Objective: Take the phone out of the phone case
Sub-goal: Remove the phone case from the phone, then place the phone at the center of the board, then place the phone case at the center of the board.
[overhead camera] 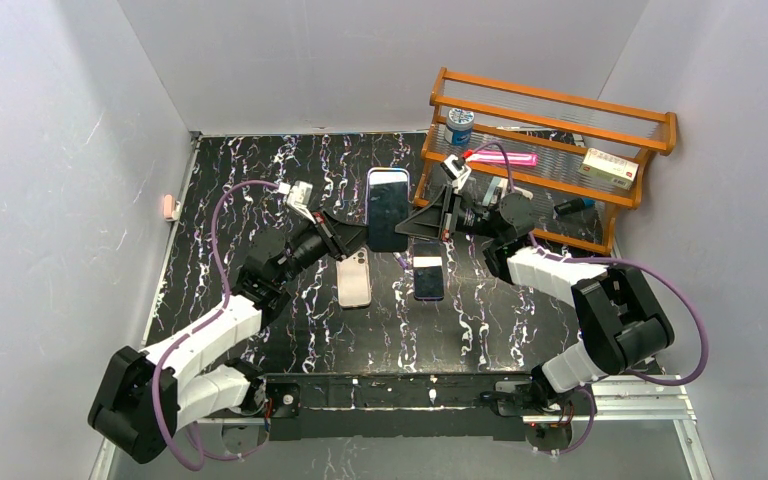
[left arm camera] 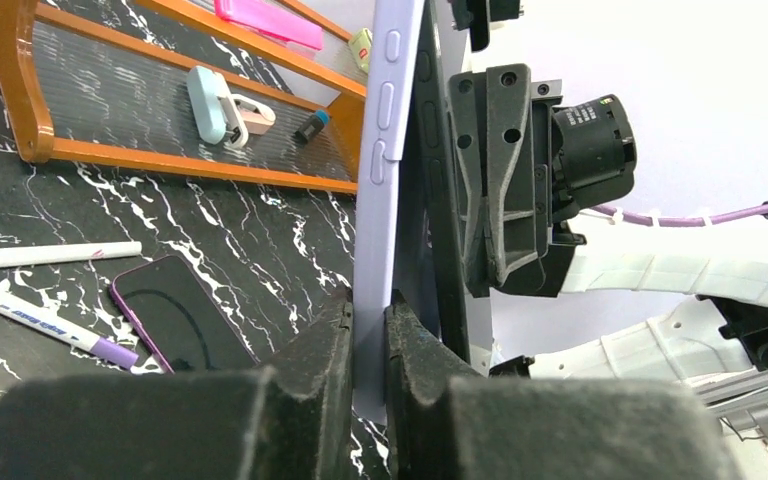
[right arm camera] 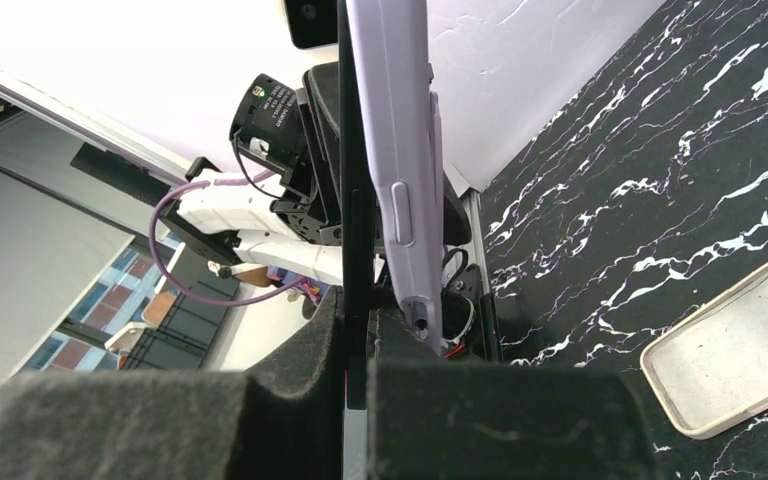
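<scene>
A phone in a lavender case (overhead camera: 387, 208) is held up above the middle of the table between both grippers. My left gripper (overhead camera: 353, 240) is shut on the lavender case; in the left wrist view the jaws (left arm camera: 370, 308) pinch the case's edge (left arm camera: 385, 150). My right gripper (overhead camera: 416, 224) is shut on the black phone; in the right wrist view the jaws (right arm camera: 357, 322) clamp the thin black phone (right arm camera: 352, 200), and the lavender case (right arm camera: 400, 150) stands a little apart from it at the near end.
A dark phone with a purple rim (overhead camera: 428, 272) and a beige case (overhead camera: 353, 281) lie on the black marbled table under the grippers. An orange wooden rack (overhead camera: 550, 150) with a pink item, a box and a bottle stands back right. Pens (left arm camera: 40, 315) lie nearby.
</scene>
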Motion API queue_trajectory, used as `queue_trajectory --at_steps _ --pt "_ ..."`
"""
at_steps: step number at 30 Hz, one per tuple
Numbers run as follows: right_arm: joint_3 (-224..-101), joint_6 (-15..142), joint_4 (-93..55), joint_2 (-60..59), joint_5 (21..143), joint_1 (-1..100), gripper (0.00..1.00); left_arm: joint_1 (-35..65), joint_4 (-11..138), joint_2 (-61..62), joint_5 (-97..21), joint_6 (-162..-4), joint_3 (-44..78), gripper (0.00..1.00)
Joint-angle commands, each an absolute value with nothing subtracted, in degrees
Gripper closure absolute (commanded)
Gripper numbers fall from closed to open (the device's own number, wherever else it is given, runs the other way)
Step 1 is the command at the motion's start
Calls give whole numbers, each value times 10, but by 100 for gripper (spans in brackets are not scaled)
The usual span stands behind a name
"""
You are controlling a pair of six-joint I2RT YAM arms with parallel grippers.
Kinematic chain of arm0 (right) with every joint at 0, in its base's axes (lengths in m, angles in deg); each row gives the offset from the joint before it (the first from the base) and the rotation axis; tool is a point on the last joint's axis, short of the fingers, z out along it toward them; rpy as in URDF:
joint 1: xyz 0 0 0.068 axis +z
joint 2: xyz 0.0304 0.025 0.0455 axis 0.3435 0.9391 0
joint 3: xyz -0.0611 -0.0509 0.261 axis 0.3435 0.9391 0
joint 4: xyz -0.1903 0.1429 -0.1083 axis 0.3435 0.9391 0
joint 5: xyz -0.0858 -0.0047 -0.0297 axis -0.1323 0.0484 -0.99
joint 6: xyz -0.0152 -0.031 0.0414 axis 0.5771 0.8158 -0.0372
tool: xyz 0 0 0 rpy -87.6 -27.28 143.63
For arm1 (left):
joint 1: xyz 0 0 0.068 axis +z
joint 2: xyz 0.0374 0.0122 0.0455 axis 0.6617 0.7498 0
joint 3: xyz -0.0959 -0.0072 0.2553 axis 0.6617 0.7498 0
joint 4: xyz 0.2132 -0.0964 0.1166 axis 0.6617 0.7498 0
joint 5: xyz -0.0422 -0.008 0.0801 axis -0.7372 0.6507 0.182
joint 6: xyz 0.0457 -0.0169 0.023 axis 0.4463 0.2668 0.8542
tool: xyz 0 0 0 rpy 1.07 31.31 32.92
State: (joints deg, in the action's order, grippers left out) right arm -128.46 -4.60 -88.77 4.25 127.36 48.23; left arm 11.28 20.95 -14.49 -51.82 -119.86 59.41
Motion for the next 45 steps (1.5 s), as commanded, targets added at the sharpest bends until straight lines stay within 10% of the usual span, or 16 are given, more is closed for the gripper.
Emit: queue_trajectory --at_steps 1,23,45 --pt "-1286 -55 -932 14 1349 494 99 117 211 -152 -469 -1158 575 100" --pt "-1325 491 -150 -78 1217 350 99 155 703 -229 -266 -1030 542 100" --pt "-1284 552 -81 34 1069 281 99 217 746 -118 -374 -1047 606 97"
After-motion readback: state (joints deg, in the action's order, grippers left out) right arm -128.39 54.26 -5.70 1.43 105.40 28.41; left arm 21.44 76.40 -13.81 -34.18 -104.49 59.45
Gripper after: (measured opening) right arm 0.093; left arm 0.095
